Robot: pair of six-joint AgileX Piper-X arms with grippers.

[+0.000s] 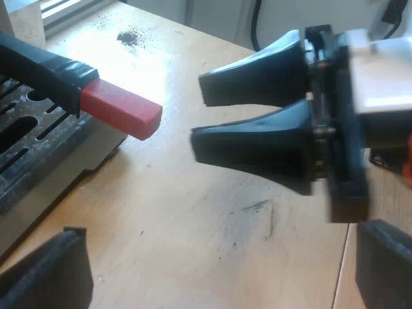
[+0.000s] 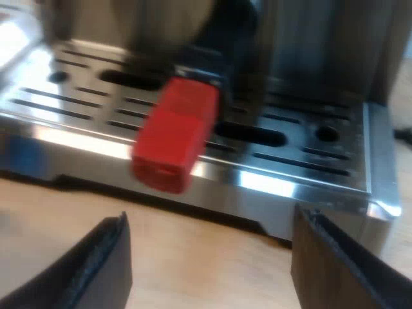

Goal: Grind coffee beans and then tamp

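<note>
Red handle end (image 2: 174,138) stuck out over the machine's drip tray (image 2: 290,187); the right gripper (image 2: 209,222), fingers (image 2: 96,270) wide apart, faced it and wanted centring before closing. Left gripper (image 1: 222,228) gaped too.

Light wooden tabletop (image 1: 193,212), bright glare across it. Small patch of dark powder (image 1: 131,37) on tabletop near its edge. Faint dark scuff (image 1: 257,207) on tabletop, well apart from powder. Black cable (image 1: 256,22) beyond tabletop edge, against pale wall (image 1: 219,16).
</note>
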